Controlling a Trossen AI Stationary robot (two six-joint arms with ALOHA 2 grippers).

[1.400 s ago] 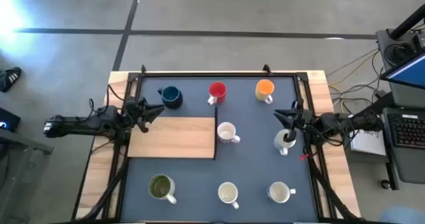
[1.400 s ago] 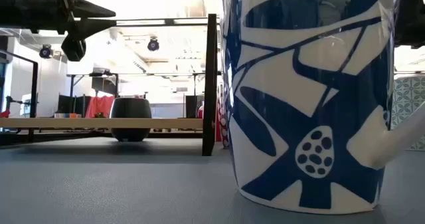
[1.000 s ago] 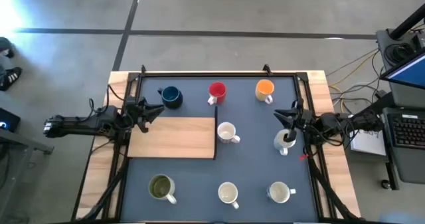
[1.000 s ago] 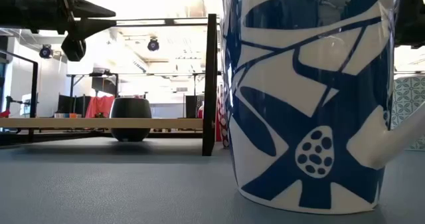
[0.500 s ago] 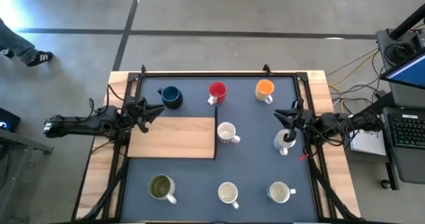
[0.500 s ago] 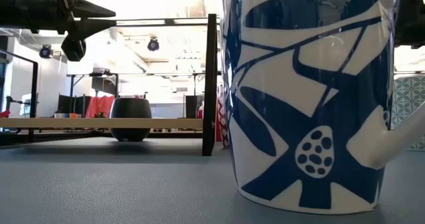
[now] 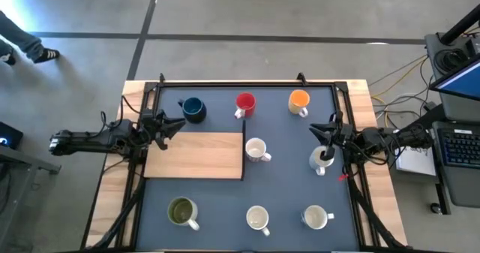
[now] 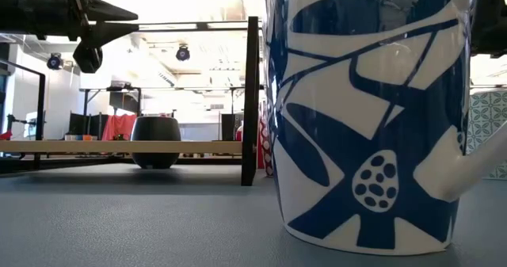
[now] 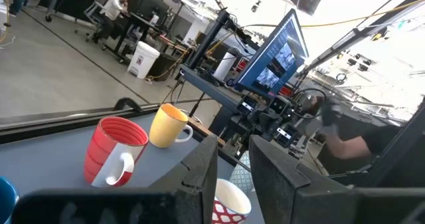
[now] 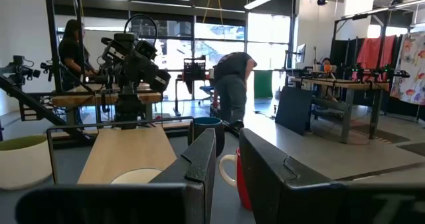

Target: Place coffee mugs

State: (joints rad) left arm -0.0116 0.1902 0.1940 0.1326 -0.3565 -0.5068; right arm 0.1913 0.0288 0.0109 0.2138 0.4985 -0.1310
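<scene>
While both arms hold level above the tabletop [image 7: 289, 185], eight coffee mugs stand upright around the wooden board [image 7: 196, 155], mouths up. Three line up beyond the board's far edge: the dark blue mug [image 7: 193, 109] just off its far side, the red mug [image 7: 245, 103] past its far right-arm corner, and the orange mug [image 7: 299, 100] farther along that row. Just beside the board's right-arm edge sits a white mug [image 7: 256, 149] with its pale inside showing, and another white mug [image 7: 322, 158] stands well away on that same side. Off the board's near edge are the olive green mug [image 7: 181, 211], dark inside, and two more white mugs [image 7: 258, 218] [image 7: 316, 218]; whether anything is in them cannot be told. The left gripper [image 7: 178, 124] reaches in flat over the board's far left-arm corner, its fingers [image 9: 199, 171] a narrow slit apart and pinching nothing. The right gripper [image 7: 316, 131] stretches toward the board from the opposite side, hanging beside the outlying white mug, its fingers [image 10: 199, 164] likewise slightly parted and empty.
</scene>
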